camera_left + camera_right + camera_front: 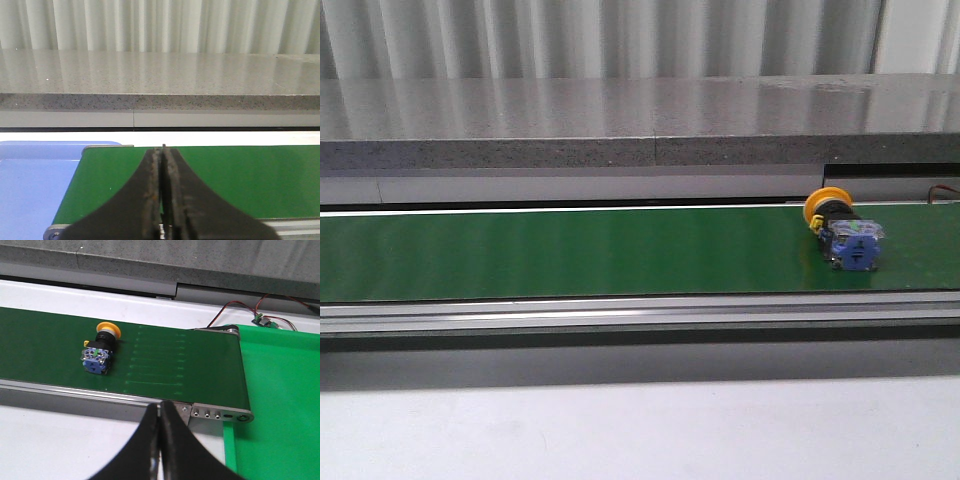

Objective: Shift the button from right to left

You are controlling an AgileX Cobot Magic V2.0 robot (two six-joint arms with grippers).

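The button (842,229) lies on its side at the right end of the green belt (570,252), yellow-orange cap toward the back, blue-and-clear body toward the front. In the right wrist view the button (100,350) rests on the belt (45,345), well away from my right gripper (160,407), which is shut and empty over the belt's near rail. My left gripper (163,150) is shut with nothing in it above the left end of the belt (240,175). Neither gripper shows in the front view.
A blue tray (30,185) sits beyond the belt's left end. A green tray (280,405) sits past the belt's right end roller, with thin wires and a small circuit board (262,320) behind it. A grey stone ledge (640,120) runs behind the belt.
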